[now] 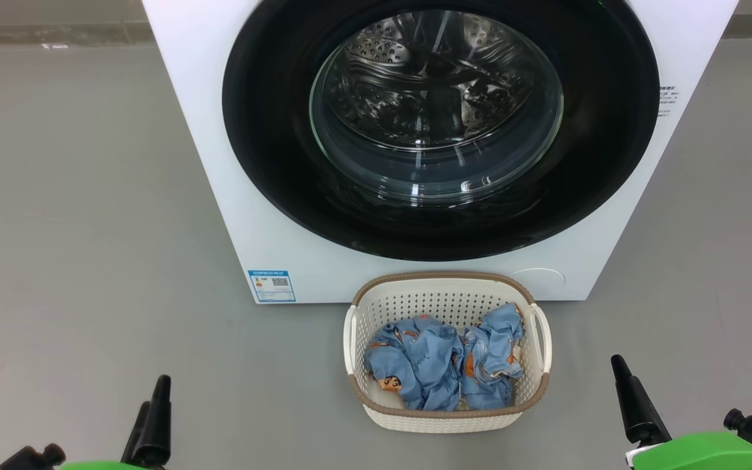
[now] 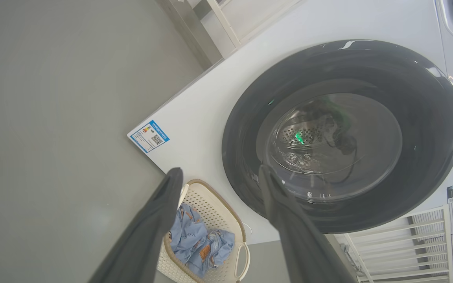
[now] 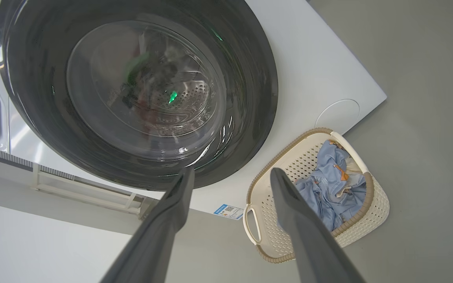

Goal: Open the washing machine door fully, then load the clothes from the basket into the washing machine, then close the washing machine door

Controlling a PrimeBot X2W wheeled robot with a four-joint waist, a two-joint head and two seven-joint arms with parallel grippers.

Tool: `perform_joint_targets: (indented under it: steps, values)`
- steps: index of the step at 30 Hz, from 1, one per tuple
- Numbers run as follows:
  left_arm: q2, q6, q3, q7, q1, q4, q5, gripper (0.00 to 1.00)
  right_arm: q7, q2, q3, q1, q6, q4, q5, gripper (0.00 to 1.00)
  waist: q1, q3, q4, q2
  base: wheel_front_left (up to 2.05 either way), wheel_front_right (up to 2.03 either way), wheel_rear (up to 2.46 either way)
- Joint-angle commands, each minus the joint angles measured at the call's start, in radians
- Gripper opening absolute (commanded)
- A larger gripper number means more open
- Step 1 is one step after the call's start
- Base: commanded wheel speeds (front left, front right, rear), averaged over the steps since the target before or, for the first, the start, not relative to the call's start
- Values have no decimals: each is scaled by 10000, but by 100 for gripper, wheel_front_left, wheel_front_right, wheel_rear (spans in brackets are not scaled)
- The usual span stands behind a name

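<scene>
Bright, even light, sharp focus — glare streaks on the washing machine door (image 2: 342, 135), wrist views bowed at edges.

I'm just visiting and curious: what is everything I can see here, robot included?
washing machine: one, white, ahead on the floor.
washing machine door: one, black rim, clear glass, shut on its front.
label sticker: one, blue, machine's lower left corner.
basket: one, cream with brown rim, on the floor before the machine.
clothes: a few, light blue, in the basket.
floor: one, grey, all around.
left fingers: two, dark, open, holding nothing.
right fingers: two, dark, open, holding nothing.
</scene>
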Motion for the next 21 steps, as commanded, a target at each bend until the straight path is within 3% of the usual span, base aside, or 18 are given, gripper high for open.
perform_joint_targets:
  steps: [1,21]
  values:
    - [214,-23,143,-107,-342,-325,264,100,-130,-25,105,-491,8,-245,-315,100,-1,8,2,-1,0,0,0]
    - [336,-29,8,-597,-321,-585,2347,100,-660,43,126,-512,10,-313,-2624,100,-1,15,48,-1,0,0,0]
